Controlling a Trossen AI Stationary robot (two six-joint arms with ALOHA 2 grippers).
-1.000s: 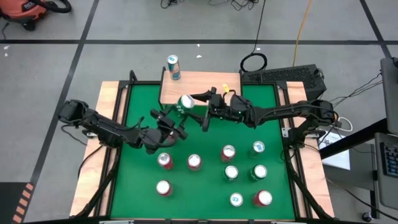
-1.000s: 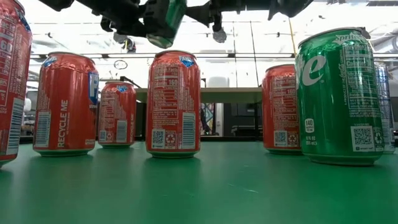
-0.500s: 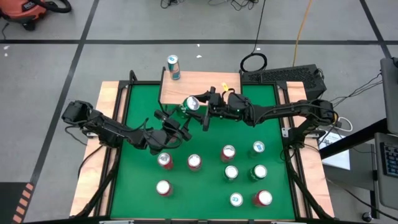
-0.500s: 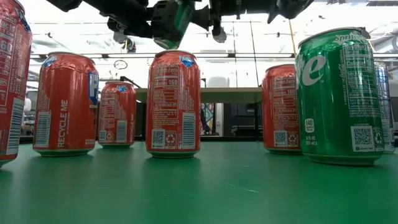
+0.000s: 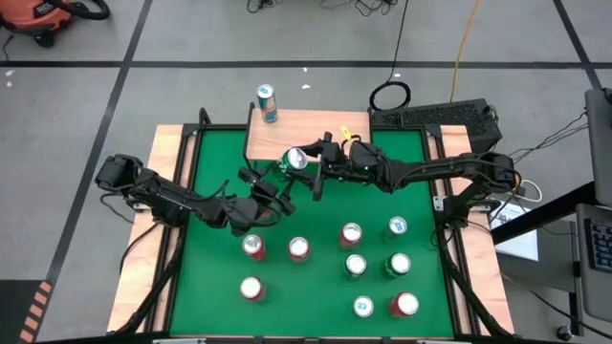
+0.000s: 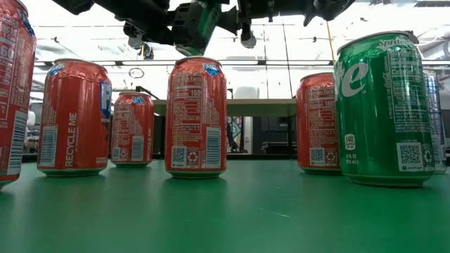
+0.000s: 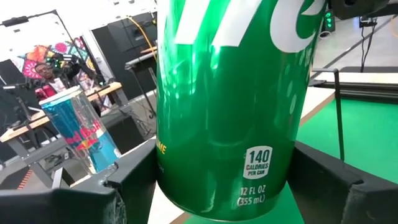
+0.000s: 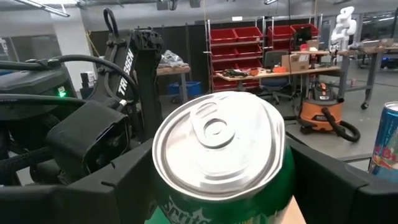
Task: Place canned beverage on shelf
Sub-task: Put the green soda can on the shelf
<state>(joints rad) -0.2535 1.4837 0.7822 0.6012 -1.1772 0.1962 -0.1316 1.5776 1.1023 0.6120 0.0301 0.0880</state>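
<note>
While both arms meet over the green table [image 5: 215, 277] just above frame centre in the high view, a green can [image 5: 293, 161] sits between them, tilted, silver top up & catching light. The left gripper [image 5: 271, 186] reaches in from the lower left; the left wrist view shows its two dark fingers [image 7: 134, 180] flanking the can's body near the bottom, jaws clamped on it. The right gripper [image 5: 311, 164] comes in from the right; the right wrist view shows its fingers [image 8: 118, 180] either side of the can's top end w/ the pull tab facing the camera, jaws closed on the can too. So the can is held by both at once, raised off the table; in the low view it hangs at top centre above the red cans [image 6: 195, 116].

The shelf [image 5: 325, 126], pale wood top, sits at the table's upper edge, top-centre of the high view. The green can is over its lower-left corner area, at the border w/ the green surface. A blue-silver can [image 5: 267, 102] stands upright at the shelf's upper-left corner, apart from the held can.

Nine other cans, red & green, stand in the lower half of the table.
</note>
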